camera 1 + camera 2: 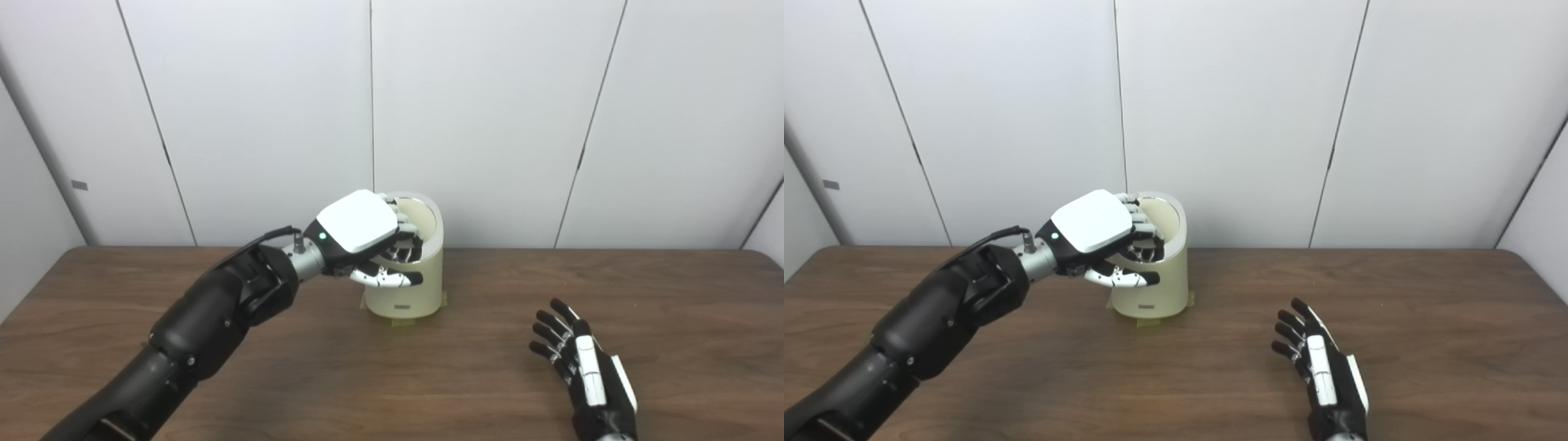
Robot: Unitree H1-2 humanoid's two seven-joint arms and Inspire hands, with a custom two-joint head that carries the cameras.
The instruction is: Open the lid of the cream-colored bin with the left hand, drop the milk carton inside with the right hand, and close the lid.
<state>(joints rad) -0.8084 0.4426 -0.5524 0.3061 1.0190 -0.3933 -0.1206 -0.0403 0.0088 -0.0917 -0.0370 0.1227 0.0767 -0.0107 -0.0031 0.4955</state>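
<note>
The cream-colored bin point(411, 289) stands at the back middle of the wooden table point(674, 306). Its lid point(430, 214) is not standing up at the rear. My left hand point(362, 236) sits over the bin's left rim, fingers curled around the lid's edge and into the mouth, thumb across the front wall. My right hand point(582, 362) hovers near the front right of the table, fingers spread and holding nothing. No milk carton shows in either view; the left hand hides most of the bin's inside.
Yellowish tape point(401, 324) pokes out under the bin's base. White wall panels point(490, 122) rise right behind the table's far edge. The left forearm point(202, 331) crosses the table's left front.
</note>
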